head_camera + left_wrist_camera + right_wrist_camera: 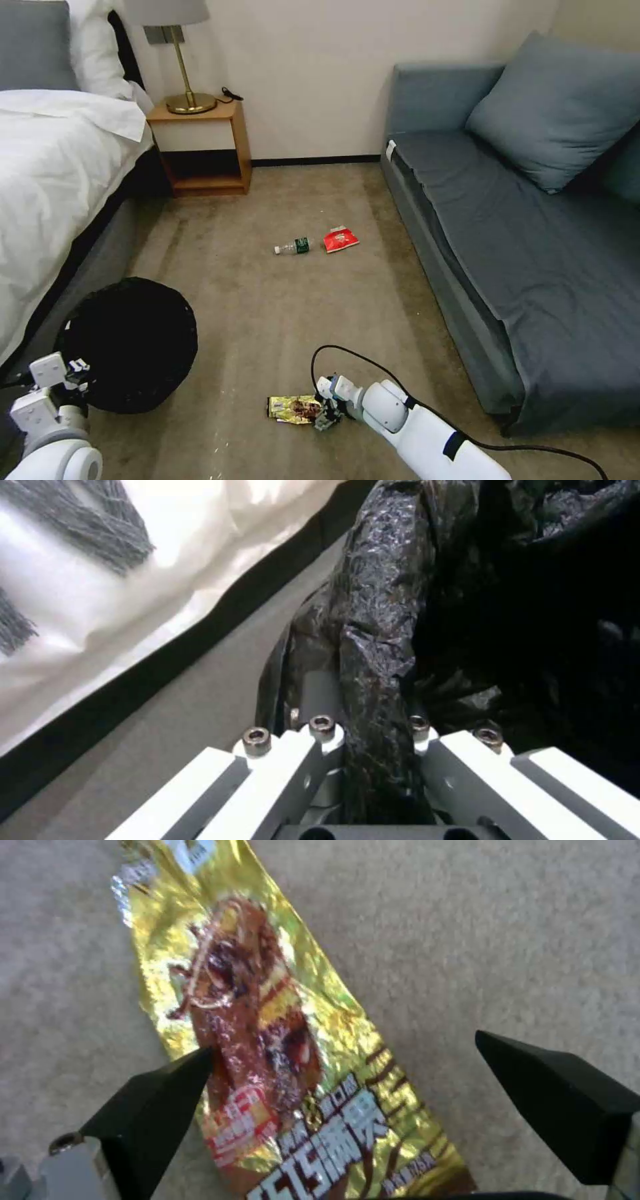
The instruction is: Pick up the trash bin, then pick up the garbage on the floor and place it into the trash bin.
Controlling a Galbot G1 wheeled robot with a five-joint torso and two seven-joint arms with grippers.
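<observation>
Soft, even room light is filling the head view, leaving the carpet (280, 300) evenly lit while the black bin liner (130, 343) is reading as a near-featureless dark patch. In the left wrist view the white bedding (133, 580) is blowing out to glare and the liner's depths are sinking into shadow. The gold wrapper (267, 1040) is glinting, its printed lettering readable.

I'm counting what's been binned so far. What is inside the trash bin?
Only the black liner shows inside the trash bin; its depths are too dark to tell. The left gripper clamps its rim.
</observation>
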